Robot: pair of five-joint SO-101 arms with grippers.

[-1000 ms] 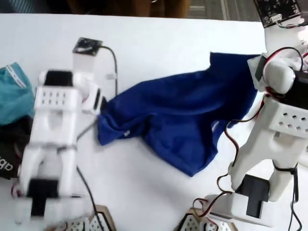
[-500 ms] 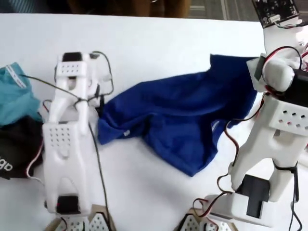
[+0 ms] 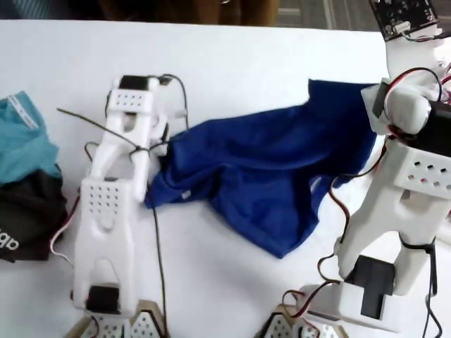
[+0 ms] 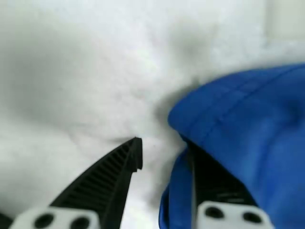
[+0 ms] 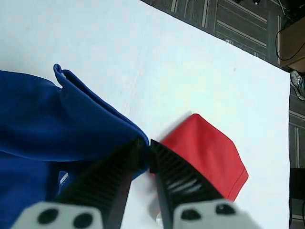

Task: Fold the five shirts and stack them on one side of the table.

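Swinging in from the left, our left end effector (image 4: 164,152) now sits parted at the blue shirt's (image 3: 268,176) left edge on the tabletop (image 3: 232,63). Our right end effector (image 5: 145,155) pinches its right corner, so we judge spreading can begin.

Teal shirt (image 3: 21,141) and black shirt (image 3: 28,211) run off the high view's edge.

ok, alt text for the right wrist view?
The right tool is closed on the edge of a blue shirt above the white table. A red cloth lies on the table just past its tips.
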